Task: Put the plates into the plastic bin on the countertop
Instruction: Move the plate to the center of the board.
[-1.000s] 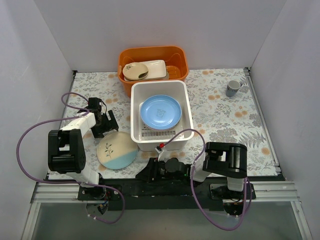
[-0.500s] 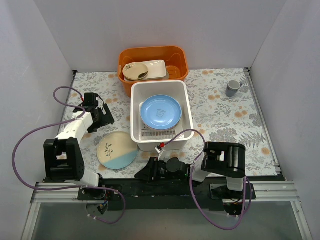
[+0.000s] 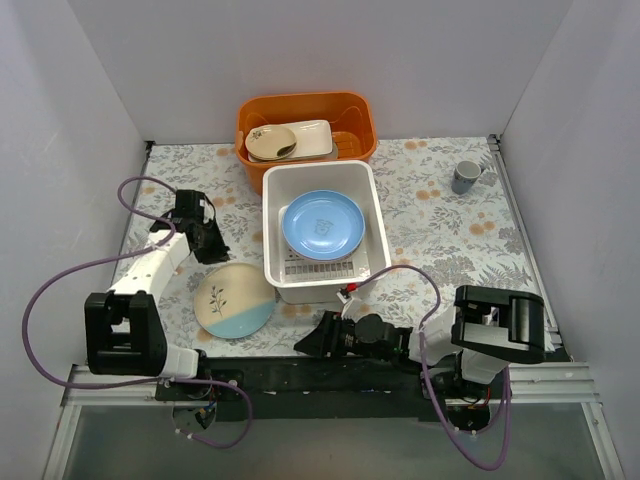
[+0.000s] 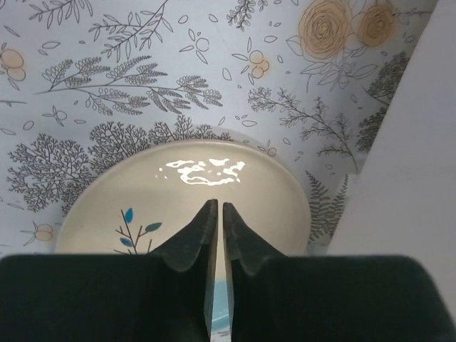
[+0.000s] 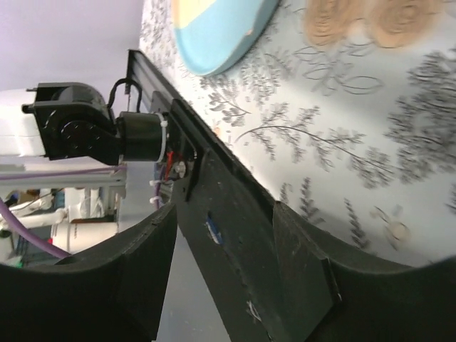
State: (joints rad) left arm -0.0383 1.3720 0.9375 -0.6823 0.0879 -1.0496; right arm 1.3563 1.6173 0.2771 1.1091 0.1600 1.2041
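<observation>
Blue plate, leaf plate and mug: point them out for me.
Blue plate (image 3: 322,224): top external view, its centre.
Leaf plate (image 3: 234,300): top external view, its middle.
Mug (image 3: 465,178): top external view, its body.

White back wall, left wall and right wall enclose the tabletop, pale grey with printed grey leaves and orange flowers. A metal rail runs along its near edge. Lighting even and soft.

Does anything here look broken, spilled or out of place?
Nothing looks spilled or broken. The one stray is the cream plate, lying flat on the countertop left of the plastic bin, while the blue plate sits inside it.
</observation>
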